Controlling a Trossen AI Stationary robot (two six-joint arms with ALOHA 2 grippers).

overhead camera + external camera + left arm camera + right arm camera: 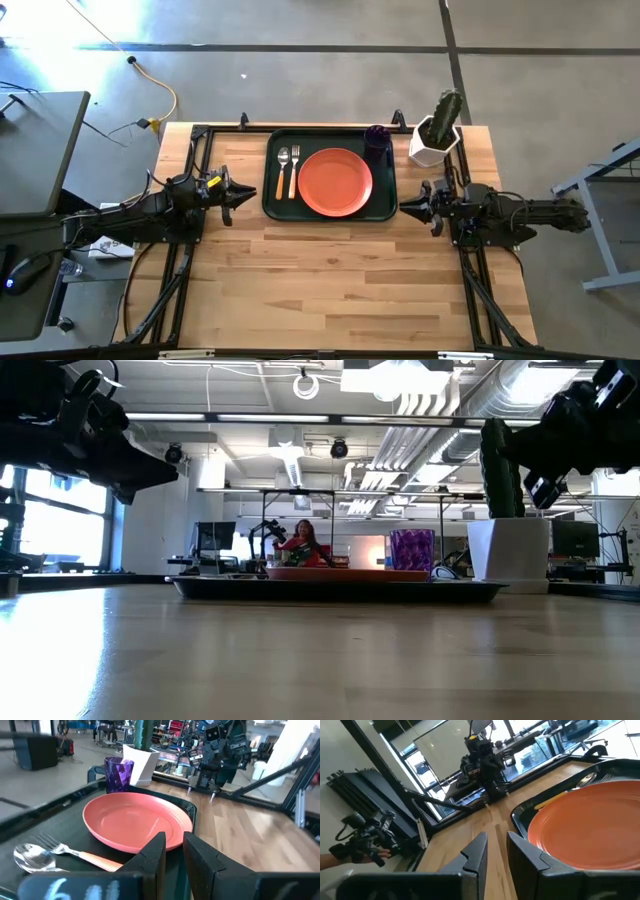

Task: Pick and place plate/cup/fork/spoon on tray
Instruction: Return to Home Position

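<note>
The dark green tray (272,205) lies at the table's far middle. On it rest the orange plate (335,181), the fork (294,170) and the spoon (283,170) side by side left of the plate, and the purple cup (377,138) upright in the far right corner. My left gripper (247,193) hovers just left of the tray, open by a narrow gap and empty. My right gripper (408,208) hovers just right of the tray, open by a narrow gap and empty. The plate, cup, fork and spoon also show in the left wrist view (137,820).
A white planter with a green cactus (437,130) stands at the table's far right corner, beside the tray. Bare wood (330,280) stretches from the tray to the near edge. A person sits far off in the room behind (300,540).
</note>
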